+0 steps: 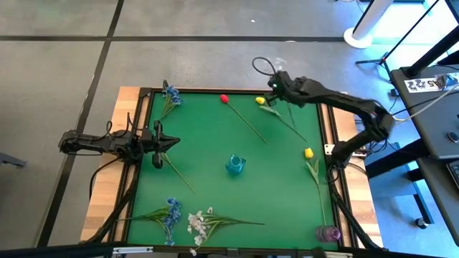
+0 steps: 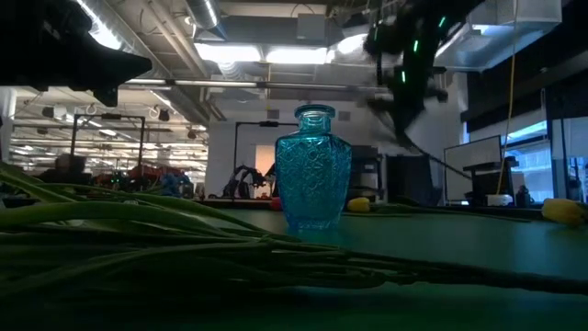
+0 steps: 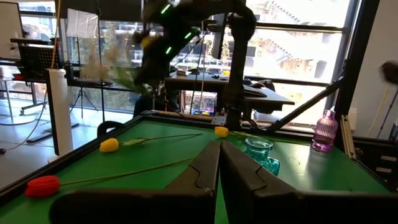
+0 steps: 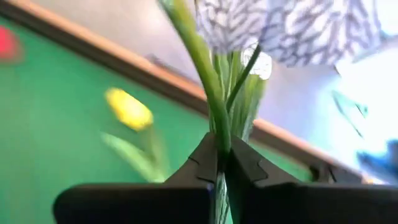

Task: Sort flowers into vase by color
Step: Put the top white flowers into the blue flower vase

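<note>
Right wrist view: tool (image 4: pixel 219 163) pinching stem (image 4: pixel 205 68)

bench (image 1: pixel 287 186): green top, black frame, pale wood border. vase (image 1: pixel 235 165): clear teal glass with an embossed pattern. second vase (image 1: pixel 328 233): purple ribbed glass. tulips (image 1: pixel 309 153): yellow buds, green stems. bud (image 1: pixel 224 98): red. clusters (image 1: pixel 171 211): blue. sprigs (image 1: pixel 196 223): white. right end effector (image 4: pixel 219 163): dark, closed on a green stem (image 4: pixel 202 62). left end effector (image 3: pixel 219 165): dark. floor (image 1: pixel 57 57): grey with dark lines.
</note>
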You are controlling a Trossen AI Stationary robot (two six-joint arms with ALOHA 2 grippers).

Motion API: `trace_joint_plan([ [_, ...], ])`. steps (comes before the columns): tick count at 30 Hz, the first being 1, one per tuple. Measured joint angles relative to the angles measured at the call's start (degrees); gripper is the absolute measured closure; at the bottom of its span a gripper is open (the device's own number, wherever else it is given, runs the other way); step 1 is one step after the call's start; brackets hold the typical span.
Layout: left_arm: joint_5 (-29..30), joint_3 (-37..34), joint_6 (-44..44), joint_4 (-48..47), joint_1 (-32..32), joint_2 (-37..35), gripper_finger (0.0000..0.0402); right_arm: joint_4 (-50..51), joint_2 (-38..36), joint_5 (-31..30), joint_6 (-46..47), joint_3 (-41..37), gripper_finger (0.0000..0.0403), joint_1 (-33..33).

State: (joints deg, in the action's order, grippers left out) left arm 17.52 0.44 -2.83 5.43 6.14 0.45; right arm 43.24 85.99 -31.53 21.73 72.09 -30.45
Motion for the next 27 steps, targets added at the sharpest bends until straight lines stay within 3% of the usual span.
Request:
trace_joint_plan([
  [6, 0.02, 0.00, 0.00, 0.00, -0.01, 0.00, 0.0392, -21.27, -8.22, -1.41, -2.68, -2.22, 0.0386, 18.13],
  [14, 0.01, 0.01, 0.00, 0.00, 0.00, 0.01, 0.0392, -44.27, -7.03, -2.82, -11.96, -2.51, 0.0391, 39.93],
  [20, 0.00, -0.01, -0.02, 0.00, 0.00, 0.00, 0.0392, -50.66, -2.40, -11.71, -14.48, -2.54, 0.0393, 46.47],
  [27, 0.00, -0.01, 0.00, 0.02, 0.00, 0.00, 0.0392, -57.18, 2.62, -12.11, -17.11, -2.56, 0.0391, 46.92],
])
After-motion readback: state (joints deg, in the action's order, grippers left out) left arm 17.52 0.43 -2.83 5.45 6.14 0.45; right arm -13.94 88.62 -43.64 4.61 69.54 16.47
